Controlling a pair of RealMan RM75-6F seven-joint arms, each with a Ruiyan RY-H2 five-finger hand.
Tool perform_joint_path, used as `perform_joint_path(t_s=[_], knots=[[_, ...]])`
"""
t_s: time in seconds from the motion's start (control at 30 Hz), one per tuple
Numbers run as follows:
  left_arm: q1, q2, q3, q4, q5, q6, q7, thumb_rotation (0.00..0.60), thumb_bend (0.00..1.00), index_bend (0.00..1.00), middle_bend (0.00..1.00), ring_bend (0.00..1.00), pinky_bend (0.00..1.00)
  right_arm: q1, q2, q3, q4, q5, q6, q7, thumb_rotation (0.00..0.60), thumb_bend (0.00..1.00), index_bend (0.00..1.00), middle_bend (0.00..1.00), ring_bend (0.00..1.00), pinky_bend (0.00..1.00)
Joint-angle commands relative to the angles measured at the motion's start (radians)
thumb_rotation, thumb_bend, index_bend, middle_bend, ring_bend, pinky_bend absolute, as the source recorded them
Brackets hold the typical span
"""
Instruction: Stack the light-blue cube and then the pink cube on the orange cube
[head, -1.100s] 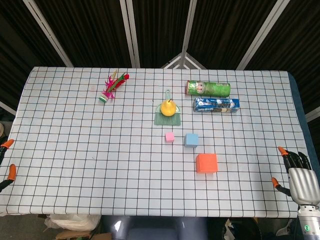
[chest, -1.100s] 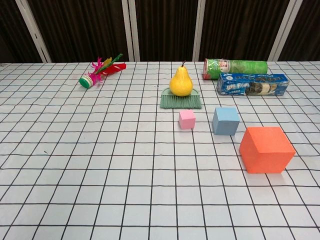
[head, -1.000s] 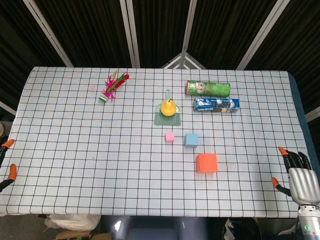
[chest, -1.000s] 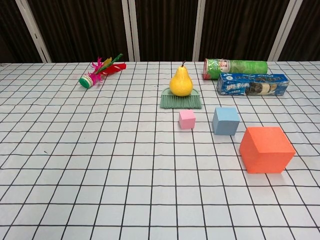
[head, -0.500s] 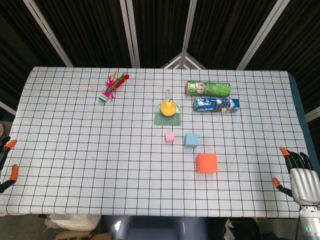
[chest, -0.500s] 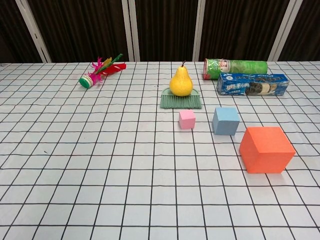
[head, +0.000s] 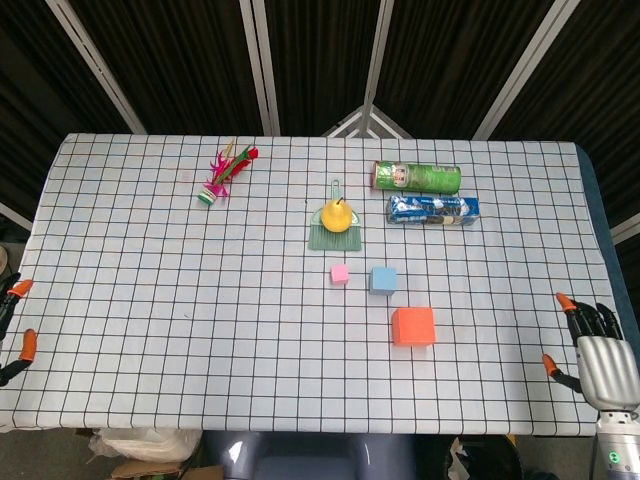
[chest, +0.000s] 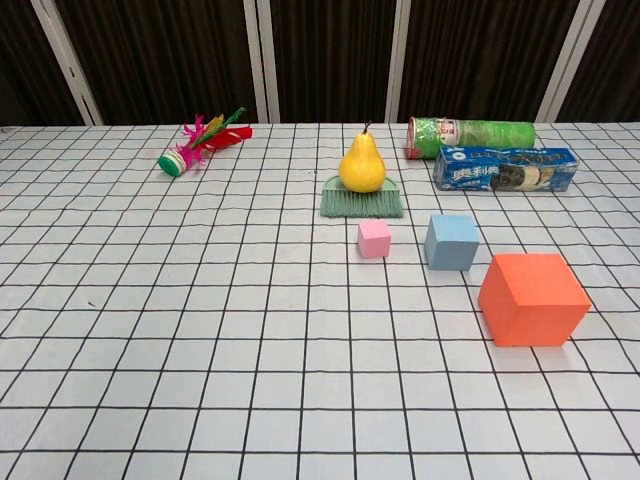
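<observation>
The orange cube (head: 413, 326) (chest: 531, 298) sits on the checked tablecloth right of centre, the largest of the three. Behind it to the left stands the light-blue cube (head: 383, 280) (chest: 452, 242), and the small pink cube (head: 340, 273) (chest: 374, 238) is just left of that. All three rest apart on the cloth. My right hand (head: 597, 355) hovers at the table's right front corner, fingers spread, holding nothing. Only the orange-tipped fingertips (head: 18, 291) of my left hand (head: 12, 330) peek in at the left edge, apart and empty. Neither hand shows in the chest view.
A yellow pear (head: 338, 214) (chest: 362, 165) sits on a green brush (chest: 362, 199) behind the cubes. A green can (head: 416, 178) and a blue biscuit pack (head: 433, 209) lie at the back right. A feathered shuttlecock (head: 225, 173) lies at the back left.
The left hand's fingertips drifted slightly inward from the left edge. The cubes and the right hand stayed put.
</observation>
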Motion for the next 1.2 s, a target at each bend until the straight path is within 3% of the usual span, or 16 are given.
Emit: perform_joint_path(t_s=[0.03, 0.1, 0.17, 0.27, 0.33, 0.5, 0.67, 0.9, 1.2], knots=[[0.001, 0.002, 0.000, 0.001, 0.000, 0.001, -0.006, 0.600, 0.60, 0.10, 0.05, 0.00, 0.00, 0.024, 0.006, 0.017, -0.011, -0.036, 0.008, 0.033, 0.600, 0.33, 0.05, 0.25, 0.33, 0.21], [0.000, 0.002, 0.000, 0.003, -0.002, -0.004, -0.008, 0.600, 0.60, 0.10, 0.05, 0.00, 0.00, 0.050, 0.025, 0.040, -0.046, -0.057, 0.008, 0.026, 0.600, 0.32, 0.08, 0.40, 0.49, 0.37], [-0.003, 0.002, 0.001, 0.003, -0.003, -0.010, -0.006, 0.600, 0.60, 0.10, 0.05, 0.00, 0.00, 0.076, 0.041, 0.065, -0.091, -0.063, 0.000, 0.001, 0.600, 0.32, 0.13, 0.63, 0.68, 0.54], [-0.004, 0.002, 0.003, 0.002, 0.002, -0.012, -0.001, 0.600, 0.60, 0.10, 0.05, 0.00, 0.00, 0.127, 0.048, 0.111, -0.176, -0.039, -0.039, -0.043, 0.600, 0.32, 0.19, 0.92, 0.89, 0.71], [-0.004, 0.002, 0.003, 0.001, 0.002, -0.010, -0.001, 0.600, 0.60, 0.10, 0.05, 0.00, 0.00, 0.168, 0.038, 0.139, -0.229, 0.003, -0.088, -0.067, 0.600, 0.32, 0.21, 0.99, 0.97, 0.78], [-0.004, 0.004, -0.001, 0.003, -0.007, -0.013, -0.008, 0.600, 0.60, 0.10, 0.05, 0.00, 0.00, 0.270, 0.050, 0.162, -0.336, 0.170, -0.286, -0.174, 0.600, 0.31, 0.22, 1.00, 1.00, 0.89], [-0.009, 0.003, -0.001, 0.005, -0.010, -0.024, -0.004, 0.600, 0.60, 0.10, 0.05, 0.00, 0.00, 0.361, 0.010, 0.188, -0.381, 0.375, -0.364, -0.355, 0.600, 0.31, 0.23, 1.00, 1.00, 0.91], [-0.014, 0.001, -0.003, 0.002, -0.019, -0.036, 0.004, 0.600, 0.60, 0.10, 0.05, 0.00, 0.00, 0.480, -0.133, 0.241, -0.396, 0.625, -0.321, -0.521, 0.600, 0.31, 0.30, 1.00, 1.00, 0.95], [-0.023, 0.003, -0.007, 0.003, -0.040, -0.062, 0.003, 0.600, 0.60, 0.10, 0.05, 0.00, 0.00, 0.616, -0.329, 0.303, -0.330, 0.847, -0.189, -0.682, 0.600, 0.31, 0.33, 1.00, 1.00, 0.96]])
